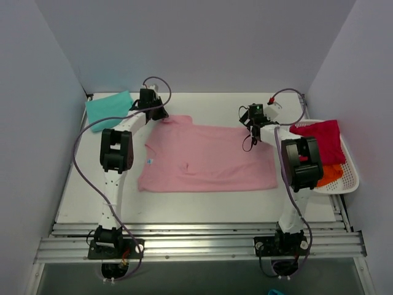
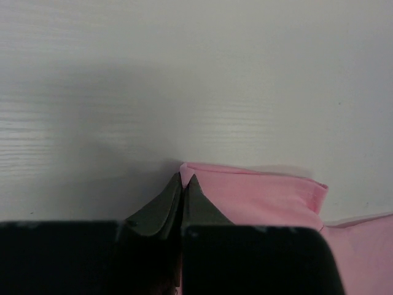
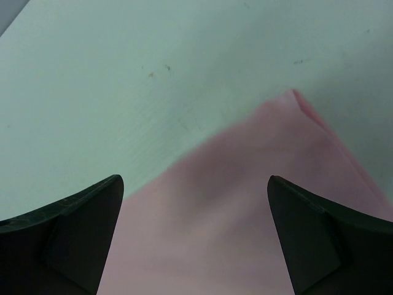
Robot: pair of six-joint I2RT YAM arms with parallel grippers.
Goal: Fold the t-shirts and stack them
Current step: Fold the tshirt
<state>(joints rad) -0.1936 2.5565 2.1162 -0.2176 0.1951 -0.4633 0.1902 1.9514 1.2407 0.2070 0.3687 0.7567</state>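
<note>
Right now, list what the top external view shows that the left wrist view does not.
Top only: folded teal cloth t-shirt, white plastic mesh basket holding a crimson cloth t-shirt and an orange cloth t-shirt, right gripper. Left wrist only: close-up of left gripper pinched shut on the sleeve corner. Both: light pink cloth t-shirt, white table.

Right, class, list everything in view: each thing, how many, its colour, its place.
pink t-shirt: one, light pink, spread flat mid-table
teal t-shirt: one, teal, folded, far left corner
red t-shirt: one, crimson, draped over the basket
orange t-shirt: one, orange, in the basket under it
basket: one, white mesh, table's right edge
table: one, white
arms: two, white and black, bases at near edge
cables: two, purple, along them
left tool: one, black, shut at the pink sleeve
right tool: one, black, open above the pink shirt's far right corner
</note>
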